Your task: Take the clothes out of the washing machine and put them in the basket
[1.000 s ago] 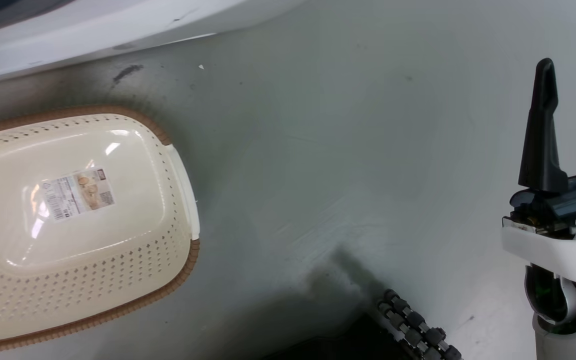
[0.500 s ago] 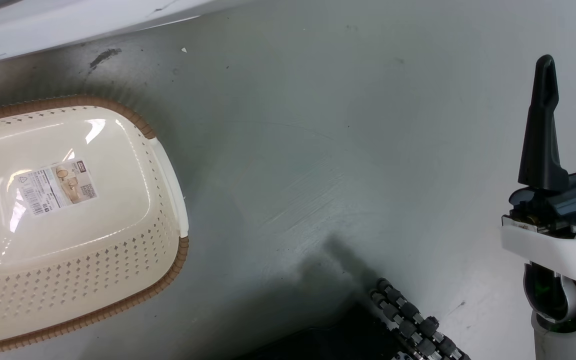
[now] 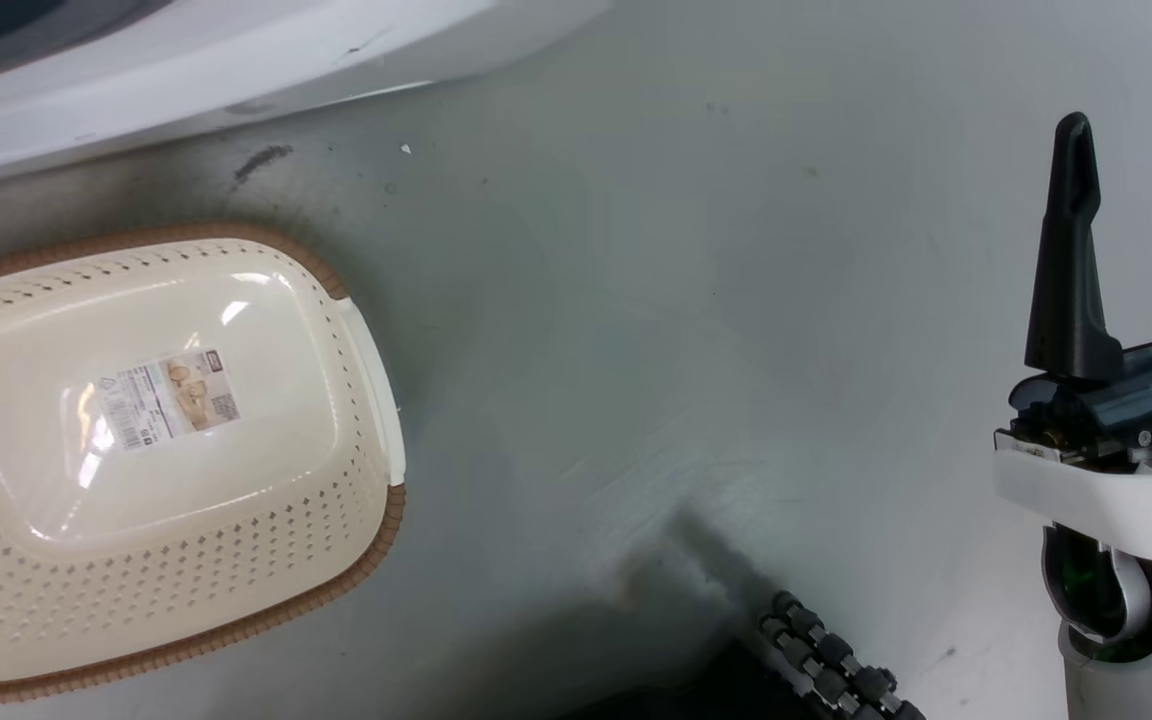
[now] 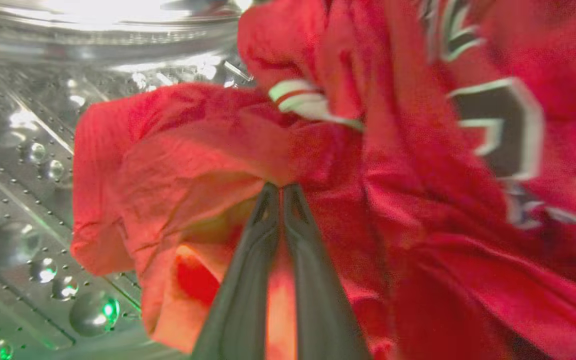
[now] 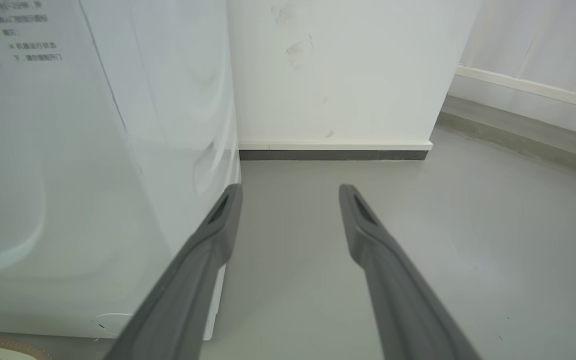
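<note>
We see one white, smooth-sided washing machine (image 5: 93, 175). In its perforated steel drum (image 4: 18, 150) lie two crumpled garments: a plain red garment (image 4: 168, 165) and a red jersey (image 4: 468, 125) with striped trim. One cream perforated basket (image 3: 186, 590), brown woven rim, sits near the machine's foot. Our left gripper (image 4: 282, 190) pinches the plain red garment; our right gripper (image 5: 290, 192), beside the machine, has fingers apart.

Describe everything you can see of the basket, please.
The basket is a cream plastic rounded rectangle with diamond holes in its sloping sides, a brown woven-look rim and a pale handle part on its right end. A paper label sits on its glossy bottom. No garment is in it. It rests on the grey floor, near the white washing machine but apart from it. The picture edge cuts off its left part.
</note>
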You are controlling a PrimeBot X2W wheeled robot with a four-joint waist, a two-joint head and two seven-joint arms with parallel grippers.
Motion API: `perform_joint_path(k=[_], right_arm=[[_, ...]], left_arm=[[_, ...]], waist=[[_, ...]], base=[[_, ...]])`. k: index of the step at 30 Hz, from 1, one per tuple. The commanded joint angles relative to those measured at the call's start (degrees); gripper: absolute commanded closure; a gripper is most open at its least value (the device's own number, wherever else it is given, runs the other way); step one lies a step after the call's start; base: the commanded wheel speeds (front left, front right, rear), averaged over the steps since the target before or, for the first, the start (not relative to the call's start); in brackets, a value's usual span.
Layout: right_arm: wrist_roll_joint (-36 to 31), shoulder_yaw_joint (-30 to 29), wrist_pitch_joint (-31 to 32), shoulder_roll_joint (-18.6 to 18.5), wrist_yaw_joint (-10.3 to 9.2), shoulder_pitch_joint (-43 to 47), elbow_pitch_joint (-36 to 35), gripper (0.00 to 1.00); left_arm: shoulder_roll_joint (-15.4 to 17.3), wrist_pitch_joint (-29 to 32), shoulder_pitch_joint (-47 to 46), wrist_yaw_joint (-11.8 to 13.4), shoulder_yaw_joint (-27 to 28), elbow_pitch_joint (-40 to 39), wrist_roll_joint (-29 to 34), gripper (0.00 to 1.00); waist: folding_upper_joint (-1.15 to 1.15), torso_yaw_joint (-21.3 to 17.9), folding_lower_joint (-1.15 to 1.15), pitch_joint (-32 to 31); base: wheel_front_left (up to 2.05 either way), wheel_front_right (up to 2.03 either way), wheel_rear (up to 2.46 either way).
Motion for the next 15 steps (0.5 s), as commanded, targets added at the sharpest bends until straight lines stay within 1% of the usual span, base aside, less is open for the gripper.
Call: perform_joint_path(k=[1,8,11,15], right_arm=[[-0.51,-0.17,-0.12,0.04,-0.04,0.29,0.28,0.0],[-2.0,-0.84,-0.12,0.03,-0.04,1.61,0.95,0.0],[-2.84,-0.62,-0.12,0.03,-0.04,2.32,1.36,0.0],[-3.86,-0.42,-0.12,0.02,-0.04,3.65,2.04,0.0]], left_arm=[[-0.43,-2.03,1.82,-0.12,0.27,-0.05,-0.8,1.0],[-2.6,-12.8,9.45,-0.23,-0.36,0.21,-3.41,1.0],[-3.0,-17.85,12.98,-0.24,-0.9,0.1,-4.76,1.0],[-4.11,-23.0,17.52,-0.25,-1.7,0.02,-7.29,1.0]], waist=[[0.0,0.96,0.0,-1.87],[0.0,3.43,0.0,-6.78],[0.0,4.36,0.0,-8.89],[0.0,5.67,0.0,-12.15]], base=[[0.0,0.0,0.0],[0.0,0.0,0.0],[0.0,0.0,0.0],[0.0,0.0,0.0]])
